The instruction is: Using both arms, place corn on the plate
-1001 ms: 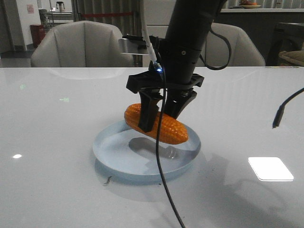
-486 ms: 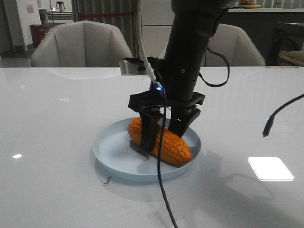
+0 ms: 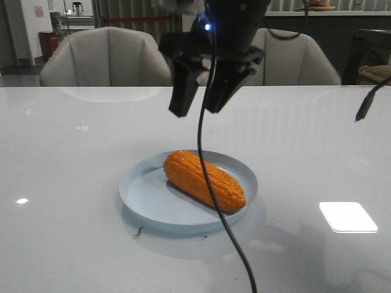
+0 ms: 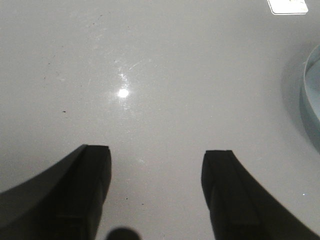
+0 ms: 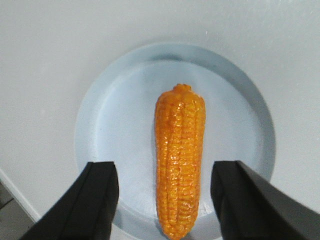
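Note:
The orange corn (image 3: pixel 186 171) lies flat on the pale blue plate (image 3: pixel 131 192) at the middle of the white table. My right gripper (image 3: pixel 197 108) hangs open and empty well above it, holding nothing. In the right wrist view the corn (image 5: pixel 180 150) lies on the plate (image 5: pixel 115 115), far below my spread right gripper (image 5: pixel 165 167). My left gripper (image 4: pixel 157 155) is open and empty over bare table, with only the plate's rim (image 4: pixel 310 105) at the edge of its view. The left arm is not seen in the front view.
A dark cable (image 3: pixel 211 195) hangs from the right arm across the corn and plate. Another cable end (image 3: pixel 365 104) dangles at the right. Two grey chairs (image 3: pixel 107 58) stand behind the table. A bright light patch (image 3: pixel 348 217) lies on the table at the right.
My right gripper lowered the corn onto the plate, opened and let go, then rose well above it. The corn now lies free on the plate.

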Controlling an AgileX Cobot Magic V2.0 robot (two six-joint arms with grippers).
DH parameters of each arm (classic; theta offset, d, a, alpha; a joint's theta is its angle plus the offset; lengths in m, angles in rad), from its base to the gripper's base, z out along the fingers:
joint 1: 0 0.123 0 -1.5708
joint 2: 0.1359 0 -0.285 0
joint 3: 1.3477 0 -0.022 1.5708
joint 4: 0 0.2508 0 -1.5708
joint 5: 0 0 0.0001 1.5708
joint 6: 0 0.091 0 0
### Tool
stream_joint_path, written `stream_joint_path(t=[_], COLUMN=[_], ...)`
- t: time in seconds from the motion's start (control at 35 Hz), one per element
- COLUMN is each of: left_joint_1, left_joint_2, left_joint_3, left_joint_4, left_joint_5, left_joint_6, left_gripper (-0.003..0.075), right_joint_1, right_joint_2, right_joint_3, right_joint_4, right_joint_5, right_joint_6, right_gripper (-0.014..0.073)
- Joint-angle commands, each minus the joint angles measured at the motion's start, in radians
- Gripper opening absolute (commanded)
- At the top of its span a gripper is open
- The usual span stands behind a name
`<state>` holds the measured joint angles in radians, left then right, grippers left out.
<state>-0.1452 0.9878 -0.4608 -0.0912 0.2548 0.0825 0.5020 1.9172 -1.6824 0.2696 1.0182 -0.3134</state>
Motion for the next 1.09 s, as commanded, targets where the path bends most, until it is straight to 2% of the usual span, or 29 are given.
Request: stream_joint_path(t=[0.0, 0.23, 0.4, 0.49, 0.63, 0.89, 1.06], left_joint_1=[0.002, 0.002, 0.002, 0.002, 0.002, 0.002, 0.002], left_joint_2=[-0.017, -0.017, -0.017, -0.017, -0.017, -0.017, -0.017], left_joint_3=[-0.027, -0.027, -0.027, -0.027, -0.027, -0.027, -0.027], left_joint_4=[-0.008, -0.008, -0.008, -0.008, -0.008, -0.008, -0.008], left_joint_5=[-0.064, -0.062, -0.062, -0.062, -0.063, -0.074, -0.109], left_joint_6=[-0.009, -0.009, -0.009, -0.009, -0.009, -0.009, -0.009], left_gripper=[0.0461, 0.0461, 0.0461, 0.0461, 0.0461, 0.0461, 0.0461], right_joint_1=[-0.007, -0.011, -0.057, -0.124, -0.237, -0.443, -0.523], right_joint_2=[-0.142, -0.317, -0.502, -0.604, -0.762, -1.029, -1.146], right_joint_3=[-0.035, -0.011, 0.145, 0.296, 0.518, 0.812, 0.948], right_joint_4=[0.011, 0.004, 0.000, 0.000, 0.000, -0.010, -0.022], right_joint_5=[-0.028, -0.080, -0.200, -0.295, -0.375, -0.413, -0.413], right_joint_6=[-0.011, -0.011, 0.016, 0.050, 0.064, 0.064, 0.064], right_gripper=[0.0516, 0.0514, 0.0510, 0.0510, 0.0510, 0.0510, 0.0510])
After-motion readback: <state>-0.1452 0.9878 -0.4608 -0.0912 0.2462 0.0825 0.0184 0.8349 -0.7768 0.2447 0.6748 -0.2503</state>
